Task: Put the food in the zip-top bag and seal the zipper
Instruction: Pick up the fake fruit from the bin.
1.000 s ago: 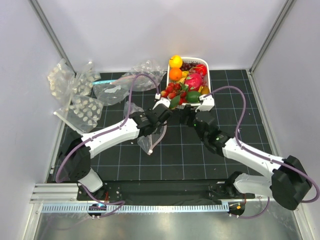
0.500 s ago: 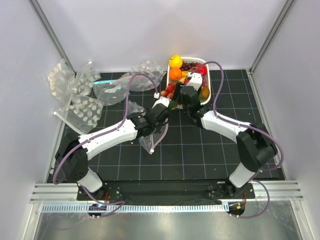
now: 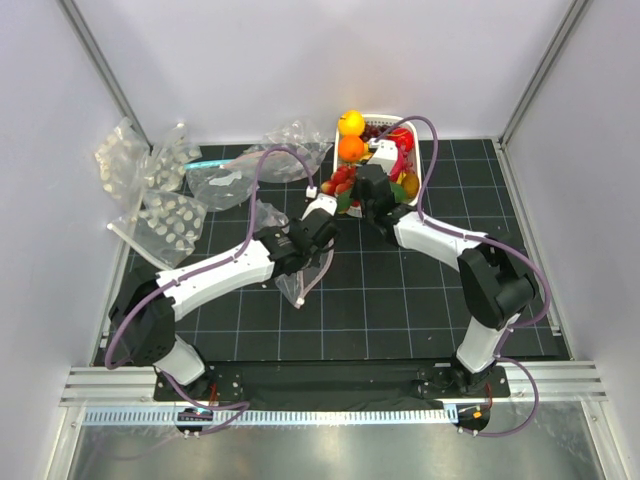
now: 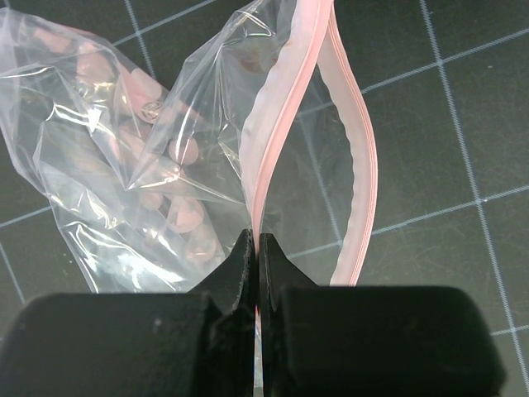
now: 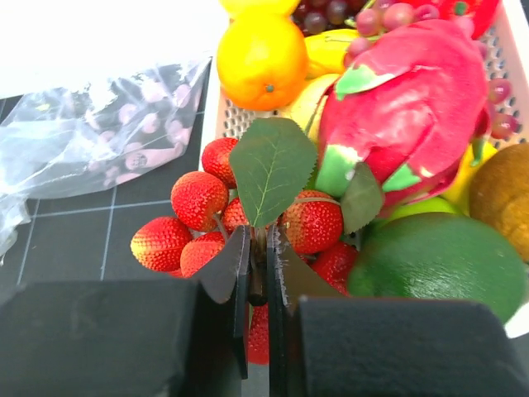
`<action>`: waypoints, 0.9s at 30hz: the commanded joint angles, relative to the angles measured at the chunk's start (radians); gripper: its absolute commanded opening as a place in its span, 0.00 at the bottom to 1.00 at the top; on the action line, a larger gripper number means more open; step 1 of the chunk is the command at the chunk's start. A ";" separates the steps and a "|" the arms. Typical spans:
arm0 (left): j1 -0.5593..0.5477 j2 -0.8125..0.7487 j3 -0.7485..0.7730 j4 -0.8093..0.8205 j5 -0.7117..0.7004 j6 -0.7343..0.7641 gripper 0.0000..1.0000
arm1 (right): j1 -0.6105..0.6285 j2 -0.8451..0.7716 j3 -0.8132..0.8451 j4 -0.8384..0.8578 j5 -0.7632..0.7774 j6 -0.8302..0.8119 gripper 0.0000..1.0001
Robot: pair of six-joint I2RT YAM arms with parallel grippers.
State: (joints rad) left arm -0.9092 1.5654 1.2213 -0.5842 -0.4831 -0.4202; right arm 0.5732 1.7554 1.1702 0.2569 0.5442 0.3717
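Your strawberry bunch [image 5: 202, 223] sits at the corner of the white basket [image 5: 506, 58], with some berries over the black grid mat [image 3: 400, 300]. One green leaf [image 5: 269, 169] stands up from the middle of the bunch. Your right gripper [image 5: 258, 256] has its fingers drawn together on the bunch's stem just below that leaf. The bunch is not lifted yet.

The pink dragon fruit [image 5: 405, 107] lies in the basket, just beside the strawberries and touching the leaf. Around it are an orange [image 5: 260, 58], a green round fruit [image 5: 442, 256], a brown fruit [image 5: 504, 190] and dark grapes [image 5: 364, 16].

The zip-top bag [image 4: 124, 165] is held up over the mat, apart from the basket, under your left arm. Your left gripper [image 4: 254, 248] is clamped tight on one lip of the pink zipper [image 4: 281, 107]. The other lip [image 4: 359, 165] bows away from it, so the mouth gapes open.

Another dotted bag [image 5: 107, 124] lies beside the basket, and more clear bags [image 3: 165, 220] are heaped at the mat's far left.
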 commanded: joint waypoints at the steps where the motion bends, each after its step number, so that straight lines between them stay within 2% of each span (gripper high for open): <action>1: 0.003 -0.050 -0.006 0.024 -0.054 -0.011 0.00 | 0.001 -0.031 0.039 0.068 -0.064 -0.014 0.01; 9: 0.003 -0.050 -0.006 0.020 -0.068 -0.008 0.00 | -0.013 -0.028 0.065 0.073 -0.174 0.004 0.01; 13: 0.003 -0.057 -0.009 0.021 -0.072 -0.009 0.00 | -0.047 -0.008 0.086 0.091 -0.378 0.027 0.01; 16: 0.003 -0.061 -0.014 0.020 -0.081 -0.008 0.00 | -0.062 0.004 0.100 0.096 -0.461 0.044 0.01; 22: 0.003 -0.051 -0.014 0.018 -0.101 -0.005 0.00 | -0.065 -0.014 0.098 0.119 -0.532 0.049 0.01; 23: 0.003 -0.048 -0.013 0.018 -0.100 -0.005 0.00 | -0.064 -0.016 0.100 0.122 -0.584 0.052 0.01; 27: 0.003 -0.028 -0.003 0.011 -0.110 -0.003 0.00 | -0.065 -0.042 0.092 0.133 -0.599 0.067 0.01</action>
State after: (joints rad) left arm -0.9092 1.5475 1.2072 -0.5850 -0.5598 -0.4194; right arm 0.5026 1.7630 1.2213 0.2935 0.0227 0.4080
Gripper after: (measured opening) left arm 0.015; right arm 0.120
